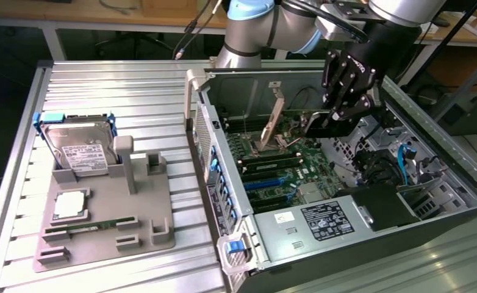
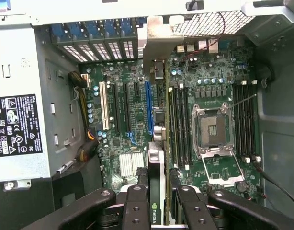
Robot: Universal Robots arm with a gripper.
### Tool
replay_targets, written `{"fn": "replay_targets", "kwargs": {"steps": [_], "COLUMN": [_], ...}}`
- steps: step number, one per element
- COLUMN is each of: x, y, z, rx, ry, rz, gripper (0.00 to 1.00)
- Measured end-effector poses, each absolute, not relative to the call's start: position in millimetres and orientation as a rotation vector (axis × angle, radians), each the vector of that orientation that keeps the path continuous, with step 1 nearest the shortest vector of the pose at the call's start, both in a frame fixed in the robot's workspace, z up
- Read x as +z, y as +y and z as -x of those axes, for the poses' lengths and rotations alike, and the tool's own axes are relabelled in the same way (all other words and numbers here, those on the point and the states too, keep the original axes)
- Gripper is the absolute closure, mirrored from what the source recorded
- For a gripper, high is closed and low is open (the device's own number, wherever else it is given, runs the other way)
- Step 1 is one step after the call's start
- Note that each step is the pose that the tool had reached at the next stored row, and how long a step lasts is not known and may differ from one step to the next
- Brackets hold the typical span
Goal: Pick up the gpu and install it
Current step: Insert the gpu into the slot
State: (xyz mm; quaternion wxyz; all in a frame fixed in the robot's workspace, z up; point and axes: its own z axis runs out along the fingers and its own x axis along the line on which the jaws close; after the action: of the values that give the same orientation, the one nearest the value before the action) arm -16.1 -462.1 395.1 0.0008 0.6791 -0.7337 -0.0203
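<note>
The pincer [image 2: 158, 201] pinches the gpu [image 2: 156, 139] edge-on above the motherboard [image 2: 132, 120] inside the computer case [image 1: 433, 177]; a slight tilt could, I judge, miss the slot and jam.

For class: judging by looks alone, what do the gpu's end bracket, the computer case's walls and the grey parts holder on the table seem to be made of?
gpu end bracket: likely bare sheet metal; silvery, thin, bent flat.
Computer case walls: probably painted or plain steel sheet; grey, with punched vent holes.
Parts holder: seemingly matte grey plastic, possibly printed; dull, blocky, no shine.
</note>
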Motion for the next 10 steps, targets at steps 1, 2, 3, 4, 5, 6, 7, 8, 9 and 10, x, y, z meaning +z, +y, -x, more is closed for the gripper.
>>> {"fn": "replay_targets", "kwargs": {"steps": [1,2,3,4,5,6,7,8,9,10], "x": [394.6,394.2,393.8,393.6,393.3,393.1,392.9,392.8,391.3,391.2], "y": [-462.1,-462.1,-462.1,-462.1,-462.1,-462.1,-462.1,-462.1,-462.1,-462.1], "z": [16.1,16.1,16.1,16.1,16.1,16.1,16.1,16.1,16.1,16.1], "rx": [-0.063,-0.063,-0.062,-0.062,-0.062,-0.061,-0.061,-0.061,-0.061,-0.061], "ry": [-2.304,-2.303,-2.303,-2.303,-2.303,-2.303,-2.303,-2.303,-2.303,-2.303], "rz": [-2.133,-2.134,-2.135,-2.135,-2.136,-2.136,-2.136,-2.136,-2.136,-2.136], "gripper": [0.73,0.73,0.73,0.73,0.73,0.73,0.73,0.73,0.73,0.73]}}
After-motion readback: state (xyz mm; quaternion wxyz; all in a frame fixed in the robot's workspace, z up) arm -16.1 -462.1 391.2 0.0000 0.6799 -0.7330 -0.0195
